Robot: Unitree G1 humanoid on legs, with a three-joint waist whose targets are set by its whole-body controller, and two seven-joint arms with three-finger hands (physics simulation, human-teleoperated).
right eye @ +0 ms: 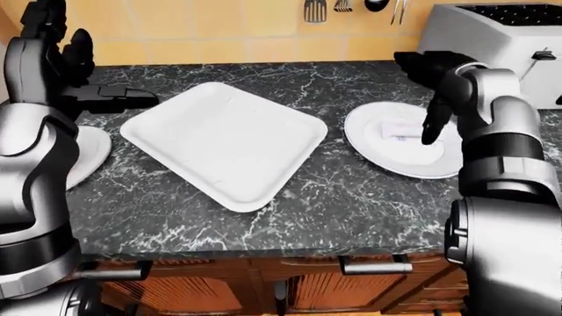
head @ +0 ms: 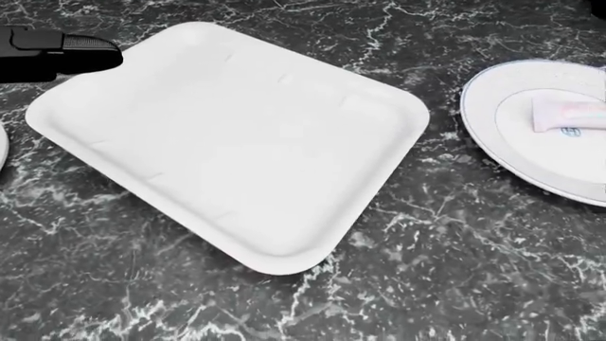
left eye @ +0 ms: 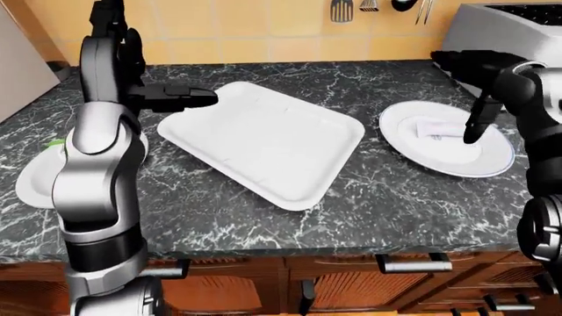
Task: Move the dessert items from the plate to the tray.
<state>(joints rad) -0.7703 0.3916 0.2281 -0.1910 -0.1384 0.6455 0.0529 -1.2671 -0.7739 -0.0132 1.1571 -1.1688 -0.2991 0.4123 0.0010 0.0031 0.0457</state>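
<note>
Right hand (right eye: 432, 129) fingertip over dessert item (head: 568, 114) on plate (head: 492, 121).

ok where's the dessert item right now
The dessert item lies on the plate at the right edge of the head view, right of the tray, with the right hand just above it.

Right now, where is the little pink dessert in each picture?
Left-eye view: the pink dessert lies on the plate at the right, by the right hand.
Head view: the dessert is at the right edge, on the plate; only a sliver of the right hand shows, at the top right corner.
Right-eye view: it sits right of middle, on the plate.
Shared landmark: the white tray to the plate's left in every view.
</note>
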